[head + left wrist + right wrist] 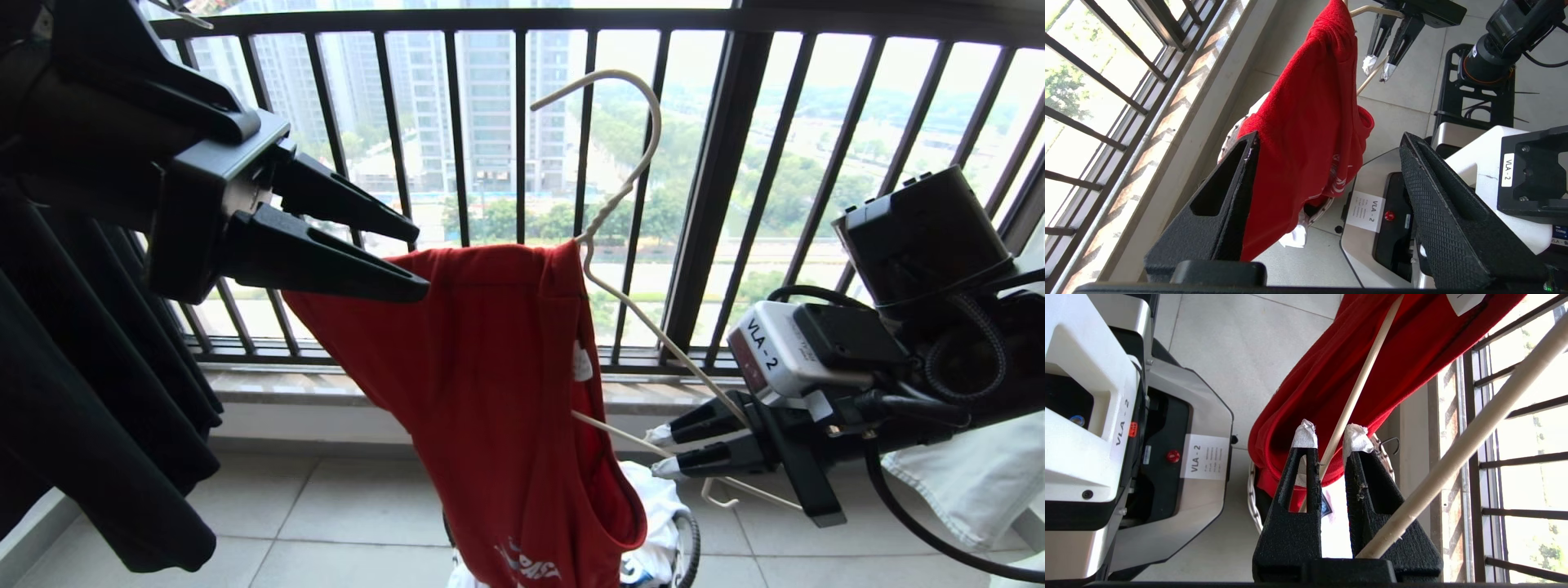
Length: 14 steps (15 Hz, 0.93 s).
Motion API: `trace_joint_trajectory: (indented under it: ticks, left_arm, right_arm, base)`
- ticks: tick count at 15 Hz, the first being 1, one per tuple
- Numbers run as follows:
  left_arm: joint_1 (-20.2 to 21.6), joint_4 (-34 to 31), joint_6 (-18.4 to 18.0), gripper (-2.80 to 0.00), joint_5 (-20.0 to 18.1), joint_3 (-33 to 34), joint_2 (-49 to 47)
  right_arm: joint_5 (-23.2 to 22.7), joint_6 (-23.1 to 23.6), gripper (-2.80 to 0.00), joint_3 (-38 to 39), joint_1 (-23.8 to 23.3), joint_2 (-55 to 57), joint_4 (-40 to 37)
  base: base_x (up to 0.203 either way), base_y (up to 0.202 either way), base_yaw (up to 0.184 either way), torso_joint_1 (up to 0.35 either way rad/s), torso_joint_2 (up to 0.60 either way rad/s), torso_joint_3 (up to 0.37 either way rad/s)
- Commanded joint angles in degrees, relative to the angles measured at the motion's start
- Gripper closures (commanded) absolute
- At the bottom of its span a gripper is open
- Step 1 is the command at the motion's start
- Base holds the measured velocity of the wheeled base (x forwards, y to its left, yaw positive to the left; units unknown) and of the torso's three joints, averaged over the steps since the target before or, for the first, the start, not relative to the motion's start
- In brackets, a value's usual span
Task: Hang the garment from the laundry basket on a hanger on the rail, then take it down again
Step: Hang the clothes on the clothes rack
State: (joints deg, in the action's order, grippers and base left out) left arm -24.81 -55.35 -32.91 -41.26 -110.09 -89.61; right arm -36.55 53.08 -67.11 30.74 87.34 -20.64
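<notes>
— So, where do we stand?
— On a balcony: pale floor tiles (343,523), a black railing (522,188) with towers and trees beyond it, a stone sill (269,384) under the bars.
— And the shirt (490,392)?
— It hangs red and bunched on the hanger (629,171), half threaded, its lower part dropping into the basket (1255,506) on the floor below.
— Our right gripper (665,452)?
— Its taped fingers are closed on the hanger's lower wire, holding it tilted with the hook up in the air, on no bar.
— Our left gripper (1327,159)?
— Fingers spread wide; one lies against the shirt's top edge, gripping nothing.
— Anything else?
— Black clothes (90,392) hang at our left, pale cloth (971,482) at our right.
</notes>
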Motion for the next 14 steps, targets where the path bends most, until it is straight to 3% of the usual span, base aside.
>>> trace_joint_trajectory:
  ticks: [1,4,14]
  left_arm:
    - [-0.2,0.2,-1.0,-2.80,-1.4,-0.2,-1.1]
    - [-0.3,3.1,-1.0,-2.80,-4.4,-0.3,-2.9]
    - [-4.0,2.8,-0.6,-2.80,-4.6,-1.1,-6.9]
  right_arm:
    - [-0.3,1.1,0.00,0.2,0.2,-1.4,0.0]
    - [-0.3,2.3,0.00,0.2,1.3,-1.5,0.1]
    - [-0.7,3.8,0.00,0.9,3.2,-1.1,4.2]
  base:
    - [0.000,0.000,0.000,0.000,0.00,0.000]
    - [0.000,0.000,0.000,0.000,0.00,0.000]
    - [0.000,0.000,0.000,0.000,0.00,0.000]
